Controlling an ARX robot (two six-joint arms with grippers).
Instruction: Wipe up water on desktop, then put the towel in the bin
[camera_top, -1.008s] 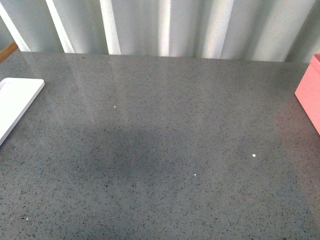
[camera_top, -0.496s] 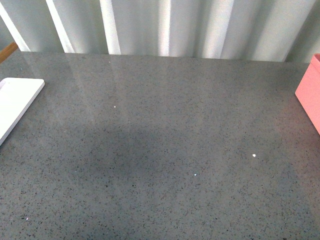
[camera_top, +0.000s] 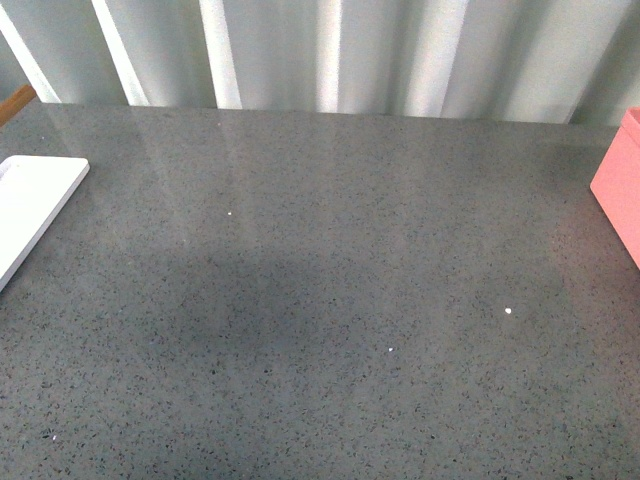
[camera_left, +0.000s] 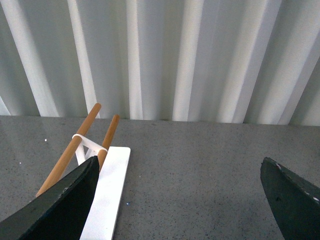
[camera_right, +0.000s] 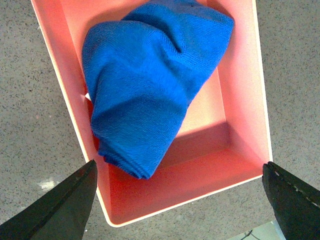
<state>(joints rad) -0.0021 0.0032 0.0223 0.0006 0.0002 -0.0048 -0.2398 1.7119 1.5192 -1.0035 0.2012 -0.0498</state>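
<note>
In the bin (camera_right: 245, 150), the towel (camera_right: 150, 85).

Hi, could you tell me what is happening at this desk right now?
The blue towel lies bunched inside the pink bin, which stands on the grey speckled desktop at the robot's right. The right gripper hovers above the bin with its fingers spread wide and holding nothing. The left gripper is also open and empty, near a white slab with a wooden rack. No puddle shows on the desktop in the front view, so the job looks essentially finished.
</note>
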